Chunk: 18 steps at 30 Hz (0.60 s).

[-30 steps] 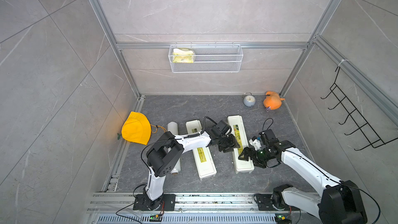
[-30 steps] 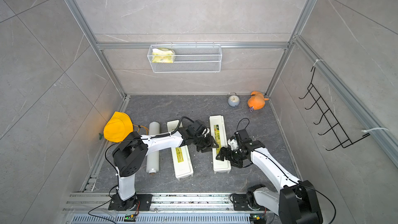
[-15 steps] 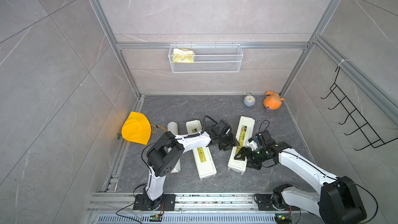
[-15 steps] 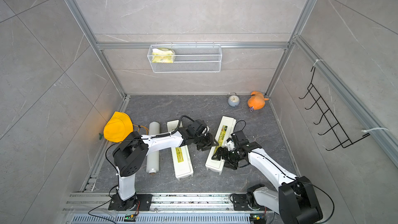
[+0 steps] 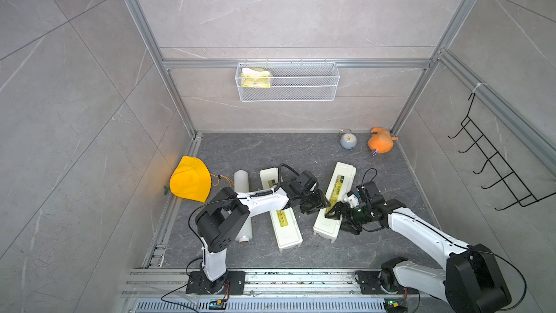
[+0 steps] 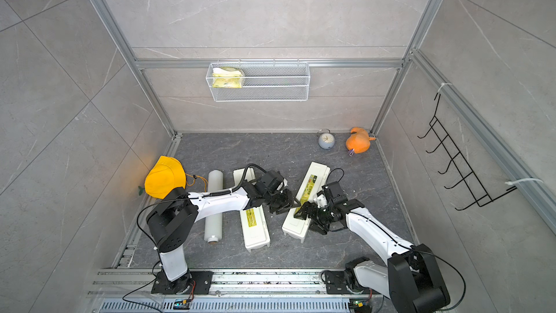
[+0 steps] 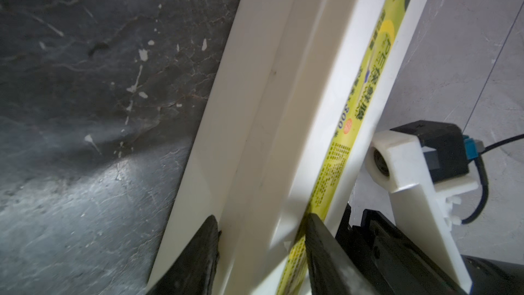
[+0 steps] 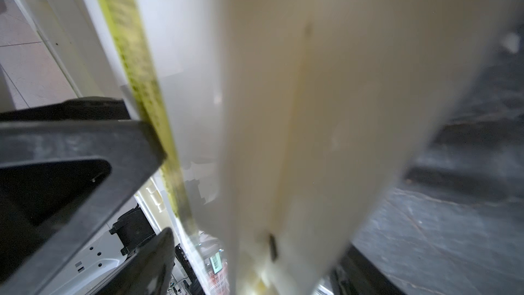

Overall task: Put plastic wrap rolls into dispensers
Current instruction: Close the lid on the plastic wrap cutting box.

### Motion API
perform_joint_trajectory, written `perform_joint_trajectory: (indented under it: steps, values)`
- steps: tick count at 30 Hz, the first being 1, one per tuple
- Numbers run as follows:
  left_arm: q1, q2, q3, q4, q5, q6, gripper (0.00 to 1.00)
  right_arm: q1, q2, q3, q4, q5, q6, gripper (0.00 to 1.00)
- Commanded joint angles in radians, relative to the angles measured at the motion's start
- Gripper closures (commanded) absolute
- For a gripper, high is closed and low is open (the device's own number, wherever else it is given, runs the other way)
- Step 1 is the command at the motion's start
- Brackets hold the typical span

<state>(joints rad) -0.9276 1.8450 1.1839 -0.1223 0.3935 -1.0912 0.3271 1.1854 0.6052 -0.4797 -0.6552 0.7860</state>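
From high up, both top views look steeply down on our whole dark grey stone desk (image 5: 270, 152) (image 6: 255, 152); our wrist cameras share one long white yellow-labelled plastic box (image 7: 283, 109) (image 8: 326, 109), very close.

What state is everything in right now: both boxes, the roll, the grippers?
Left white plastic dispenser box: lid closed, lying flat.
Right white plastic dispenser box: skewed, held by both grippers.
Milky-white plastic wrap roll: lying loose.
Left gripper: shut on right box's edge.
Right gripper: clamped across it.
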Motion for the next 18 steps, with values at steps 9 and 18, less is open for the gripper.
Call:
perform_joint_trajectory:
  steps: [9,18]
  values:
    - [-0.075,0.052,-0.034,-0.248,0.083,0.026,0.5,0.045,-0.101,-0.003,0.131,-0.187,0.06,0.12]
    - [-0.075,0.062,-0.034,-0.25,0.074,0.027,0.5,0.136,-0.099,-0.048,0.127,-0.198,0.086,0.1]
